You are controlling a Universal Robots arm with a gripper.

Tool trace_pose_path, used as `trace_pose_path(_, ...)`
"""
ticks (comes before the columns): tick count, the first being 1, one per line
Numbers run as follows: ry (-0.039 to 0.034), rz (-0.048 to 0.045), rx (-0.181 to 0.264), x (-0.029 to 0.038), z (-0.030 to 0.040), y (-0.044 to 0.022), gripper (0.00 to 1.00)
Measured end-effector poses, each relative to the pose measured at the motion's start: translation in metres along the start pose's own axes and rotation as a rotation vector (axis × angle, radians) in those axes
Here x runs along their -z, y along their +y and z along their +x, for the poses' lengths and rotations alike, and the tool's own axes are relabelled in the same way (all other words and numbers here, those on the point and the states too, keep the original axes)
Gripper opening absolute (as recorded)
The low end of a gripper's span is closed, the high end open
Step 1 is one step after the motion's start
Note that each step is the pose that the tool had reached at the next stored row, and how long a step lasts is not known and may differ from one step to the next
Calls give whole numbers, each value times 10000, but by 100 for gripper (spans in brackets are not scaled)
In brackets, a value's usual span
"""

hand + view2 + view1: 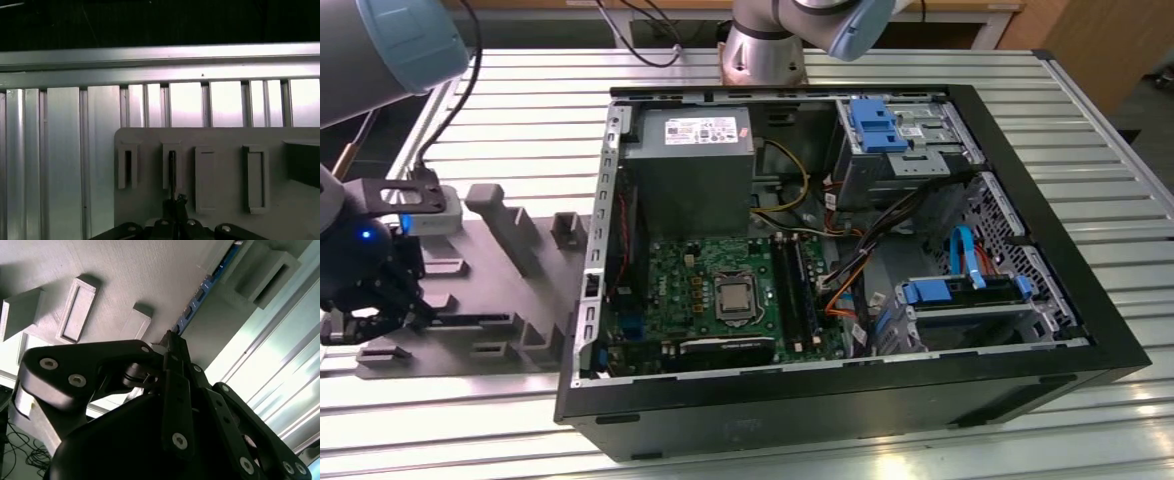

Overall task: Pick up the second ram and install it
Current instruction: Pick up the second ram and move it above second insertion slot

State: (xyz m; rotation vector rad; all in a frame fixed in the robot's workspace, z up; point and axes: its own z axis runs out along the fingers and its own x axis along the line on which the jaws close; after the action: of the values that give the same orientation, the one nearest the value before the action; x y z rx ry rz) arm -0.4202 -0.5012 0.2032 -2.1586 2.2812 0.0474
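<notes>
Gripper (174,201) pinched narrow on the second ram (202,290), nine o'clock of the PC case (854,405). Grip seems near one end — it may tilt and jam in its slot.

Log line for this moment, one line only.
step: pick second ram | gripper: at ram's end, at holder tray | ram: in tray | computer case: open

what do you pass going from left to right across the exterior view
gripper → grey holder tray → cpu socket → black memory slots → lower blue drive caddy
</notes>
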Motion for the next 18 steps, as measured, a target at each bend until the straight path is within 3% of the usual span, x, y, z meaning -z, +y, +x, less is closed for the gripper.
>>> trace_pose_path(4,7,-7,279,0,0,-1,12)
trace_pose_path(18,7,-6,333,34,-1,-1,12)
